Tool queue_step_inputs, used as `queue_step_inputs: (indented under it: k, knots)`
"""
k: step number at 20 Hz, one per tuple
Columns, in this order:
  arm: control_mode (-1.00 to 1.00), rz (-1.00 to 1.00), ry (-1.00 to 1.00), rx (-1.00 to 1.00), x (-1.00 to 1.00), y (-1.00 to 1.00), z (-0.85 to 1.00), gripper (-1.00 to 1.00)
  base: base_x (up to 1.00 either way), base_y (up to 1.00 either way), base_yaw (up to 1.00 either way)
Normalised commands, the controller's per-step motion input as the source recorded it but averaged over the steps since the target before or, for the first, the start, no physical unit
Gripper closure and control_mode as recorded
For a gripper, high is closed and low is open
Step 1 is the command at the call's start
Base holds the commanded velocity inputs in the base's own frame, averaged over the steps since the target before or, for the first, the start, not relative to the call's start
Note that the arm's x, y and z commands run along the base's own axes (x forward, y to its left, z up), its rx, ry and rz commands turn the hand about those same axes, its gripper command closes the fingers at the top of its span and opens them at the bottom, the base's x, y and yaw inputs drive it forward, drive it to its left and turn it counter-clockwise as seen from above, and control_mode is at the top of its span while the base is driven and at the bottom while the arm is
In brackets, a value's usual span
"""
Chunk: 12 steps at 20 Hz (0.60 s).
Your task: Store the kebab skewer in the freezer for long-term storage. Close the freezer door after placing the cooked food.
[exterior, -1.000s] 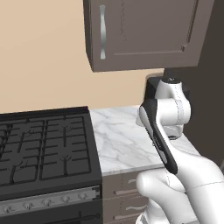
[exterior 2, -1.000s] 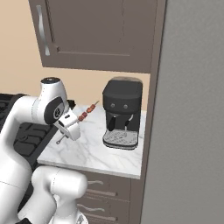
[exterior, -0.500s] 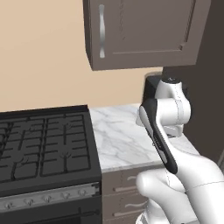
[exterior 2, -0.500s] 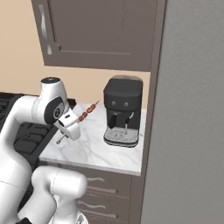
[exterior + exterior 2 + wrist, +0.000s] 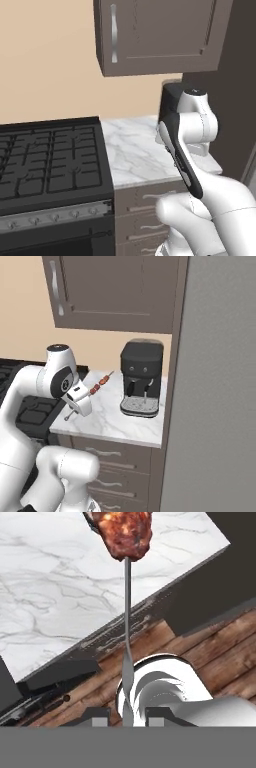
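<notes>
My gripper [image 5: 88,393] is shut on the kebab skewer [image 5: 101,381], held slanting in the air over the marble counter [image 5: 110,418], left of the coffee machine. In the hand view the thin metal stick [image 5: 127,622] rises from between my fingertips [image 5: 99,716] to a reddish-brown meat chunk [image 5: 126,533] at the top, and the gripper [image 5: 127,713] clamps its lower end. The freezer [image 5: 220,386] shows as a tall flat grey panel along the right side. Its handle is out of view.
A black coffee machine [image 5: 142,378] stands on the counter against the freezer side. A black stove [image 5: 50,160] lies to the left. A dark wall cabinet [image 5: 160,35] hangs above the counter. Drawers [image 5: 107,466] sit under the counter, above a wooden floor [image 5: 210,652].
The whole picture has drifted slightly, so the base has moved a little. The arm keeps its pose and the skewer stays in the shut gripper.
</notes>
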Motion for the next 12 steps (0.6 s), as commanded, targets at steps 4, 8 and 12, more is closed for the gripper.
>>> queue_step_inputs:
  k: [4,8,12]
  knots:
    - [1.00,0.00,0.00,0.00,0.00,0.00,0.00,1.00,-0.62,0.00,-0.03]
    - [1.00,0.00,0.00,0.00,0.00,0.00,0.00,1.00,-0.67,0.00,-0.02]
    - [1.00,0.00,0.00,0.00,0.00,0.00,0.00,1.00,-0.64,0.00,-0.01]
